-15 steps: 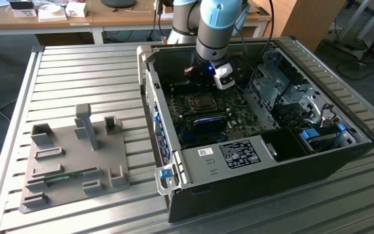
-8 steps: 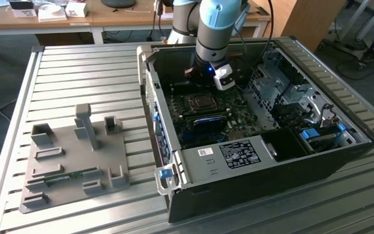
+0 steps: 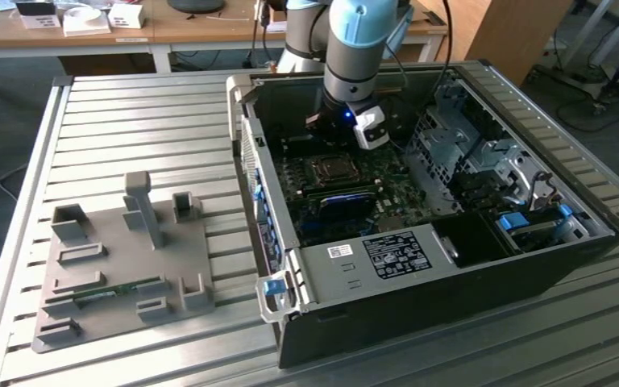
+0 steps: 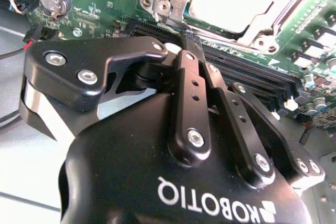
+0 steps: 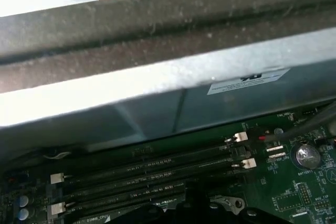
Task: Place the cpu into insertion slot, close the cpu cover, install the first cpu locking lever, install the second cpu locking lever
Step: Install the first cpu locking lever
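White lettering on the gripper; printed sticker on the case wall; white label on the grey cover

An open black computer case lies on a slatted metal tabletop, its green motherboard exposed. A grey fixture plate with upright blocks sits well apart from the case, toward the exterior view's left. Black memory slots with white end clips run across the board in the first wrist view, and a coin battery (round, silvery) sits near red wires in the second wrist view.
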Controlling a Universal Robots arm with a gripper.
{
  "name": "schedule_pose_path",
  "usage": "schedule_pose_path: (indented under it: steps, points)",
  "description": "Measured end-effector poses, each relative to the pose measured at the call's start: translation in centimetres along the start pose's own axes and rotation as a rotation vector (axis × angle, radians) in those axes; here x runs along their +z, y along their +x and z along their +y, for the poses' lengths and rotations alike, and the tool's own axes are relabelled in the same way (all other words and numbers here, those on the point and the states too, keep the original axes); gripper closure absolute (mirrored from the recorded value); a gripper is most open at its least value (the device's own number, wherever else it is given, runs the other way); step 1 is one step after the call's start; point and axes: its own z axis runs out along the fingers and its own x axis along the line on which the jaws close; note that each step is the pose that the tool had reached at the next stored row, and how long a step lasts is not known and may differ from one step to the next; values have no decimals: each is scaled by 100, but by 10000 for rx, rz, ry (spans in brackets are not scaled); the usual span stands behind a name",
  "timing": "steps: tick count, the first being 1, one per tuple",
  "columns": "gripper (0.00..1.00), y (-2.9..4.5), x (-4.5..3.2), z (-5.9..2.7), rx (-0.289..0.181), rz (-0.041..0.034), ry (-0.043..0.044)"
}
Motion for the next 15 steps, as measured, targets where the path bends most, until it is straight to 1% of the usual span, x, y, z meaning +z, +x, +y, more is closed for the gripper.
schedule_pose_path:
  steps: [9, 15]
  points:
    - [89, 6, 21, 15, 0, -3, -3]
    - [89, 7, 17, 21, 0, -1, 2]
